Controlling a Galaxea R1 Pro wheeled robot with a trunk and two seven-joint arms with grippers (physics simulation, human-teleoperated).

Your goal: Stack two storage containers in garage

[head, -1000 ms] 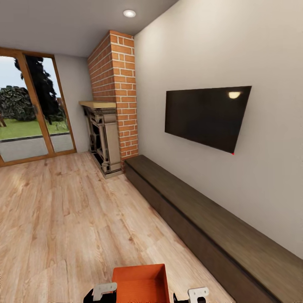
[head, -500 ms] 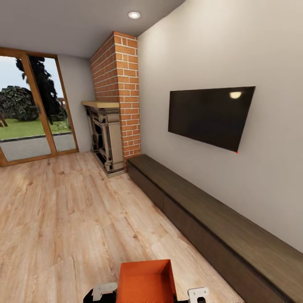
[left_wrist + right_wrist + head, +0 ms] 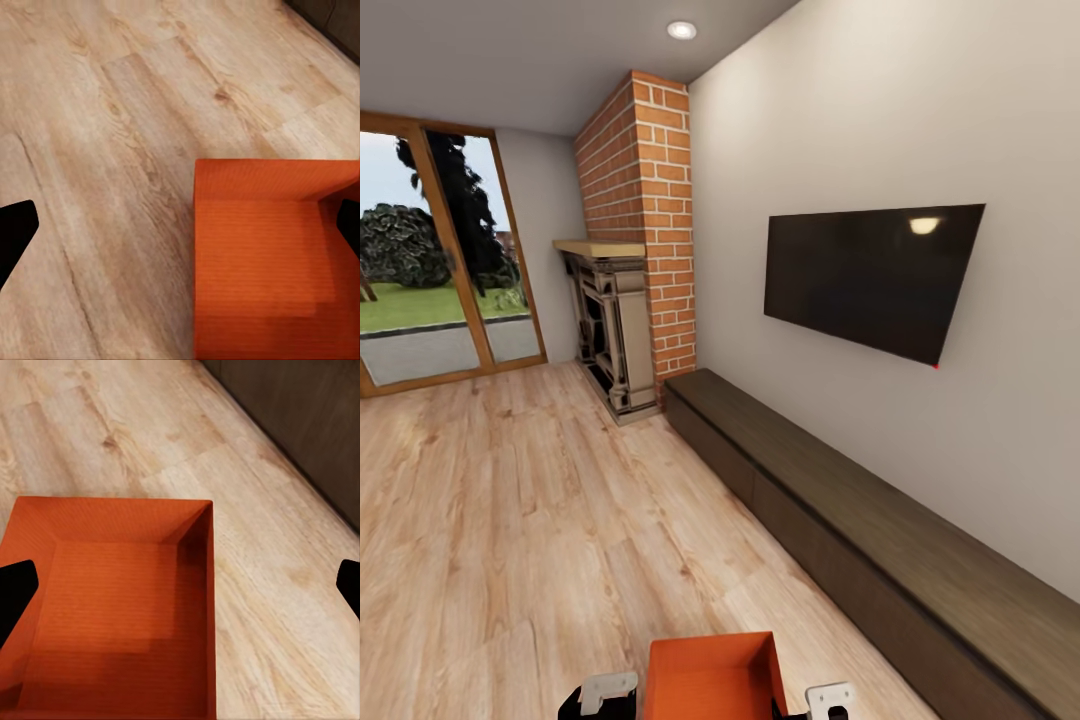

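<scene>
Where the wood floor [image 3: 510, 520] meets the view's near edge, an orange container [image 3: 712, 675] sits between both arms; each gripper's fingers stand wide apart, the left gripper [image 3: 180, 225] and right gripper [image 3: 180, 585] holding nothing visible; a dark cabinet [image 3: 880, 540] runs along the right.

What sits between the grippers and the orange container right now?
Nothing visible does. The storage container sits on bare wood floor between the left gripper and right gripper, its inside empty. The dark cabinet stands off to the side.
</scene>
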